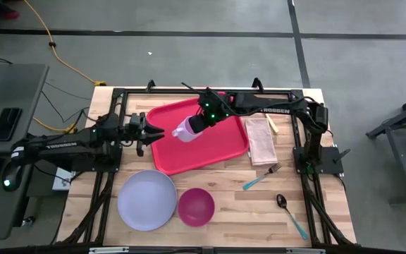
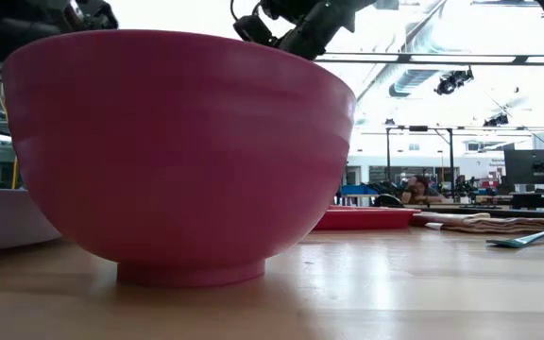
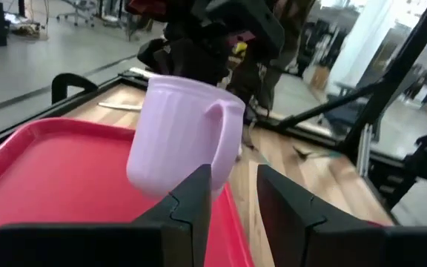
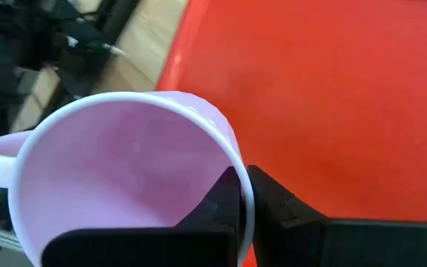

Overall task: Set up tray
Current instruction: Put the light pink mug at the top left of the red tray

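At the table's (image 1: pixel 259 212) near edge sit a lavender plate (image 1: pixel 146 200) and a magenta bowl (image 1: pixel 196 207), just beside each other; in the low view the bowl (image 2: pixel 178 151) fills most of the frame. To their right lie a spoon (image 1: pixel 287 212) and a fork (image 1: pixel 261 176), with bare wood around them.

Farther back, the red tray (image 1: pixel 210 152) lies flat near the table's middle, tilted a little against the table's edges, most of its floor bare. A folded cloth (image 1: pixel 261 140) lies just beside its right rim.

The right end effector (image 1: pixel 197 123) hangs over the tray's left part, clenched on the rim of a lavender mug (image 1: pixel 186 130); in the right wrist view 1 finger sits inside the mug (image 4: pixel 124 178) and 1 outside. The mug is clear of the tray floor.

The left end effector (image 1: pixel 157 132) moves above the tray's left rim, its 2 fingers (image 3: pixel 191 208) parted and empty, close to the mug's handle (image 3: pixel 224 137).

Beyond the table are concrete floor, a yellow cable (image 1: pixel 55 46) and, at the left, a desk (image 1: pixel 5 92).
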